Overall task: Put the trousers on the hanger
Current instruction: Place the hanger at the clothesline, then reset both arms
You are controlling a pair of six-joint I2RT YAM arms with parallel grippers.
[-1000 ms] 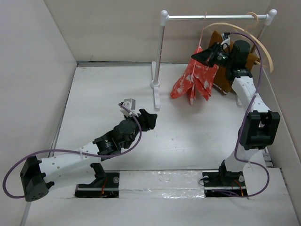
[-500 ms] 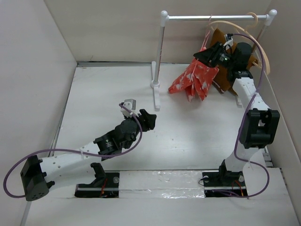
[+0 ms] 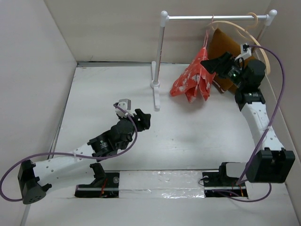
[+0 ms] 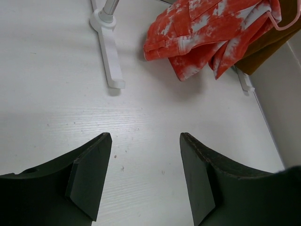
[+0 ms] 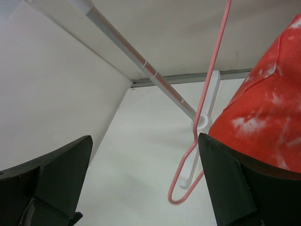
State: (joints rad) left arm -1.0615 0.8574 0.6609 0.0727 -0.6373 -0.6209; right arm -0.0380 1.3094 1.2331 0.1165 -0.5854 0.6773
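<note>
The orange-red, white-splotched trousers (image 3: 192,80) hang draped over the thin pink wire hanger (image 3: 205,41), whose hook is on the white rail (image 3: 211,17). My right gripper (image 3: 212,63) stands open just right of them, holding nothing. In the right wrist view the hanger (image 5: 209,89) dangles between the spread fingers of the right gripper (image 5: 145,141), and the trousers (image 5: 268,113) are beside the right finger. My left gripper (image 3: 143,120) hovers open and empty over the mid table. The left wrist view has the trousers (image 4: 207,33) far ahead of the left gripper (image 4: 146,174).
A brown cloth (image 3: 223,44) and a pale beige wooden hanger (image 3: 263,44) hang on the rail behind the trousers. The rack's left post and foot (image 3: 155,84) stand mid-table, with the foot (image 4: 109,47) ahead of my left gripper. Walls enclose the table on the left, back and right.
My right gripper has opened, let go at the trousers and hanger, and drawn back to the right. The trousers swung slightly right. The left arm shifted a little.
</note>
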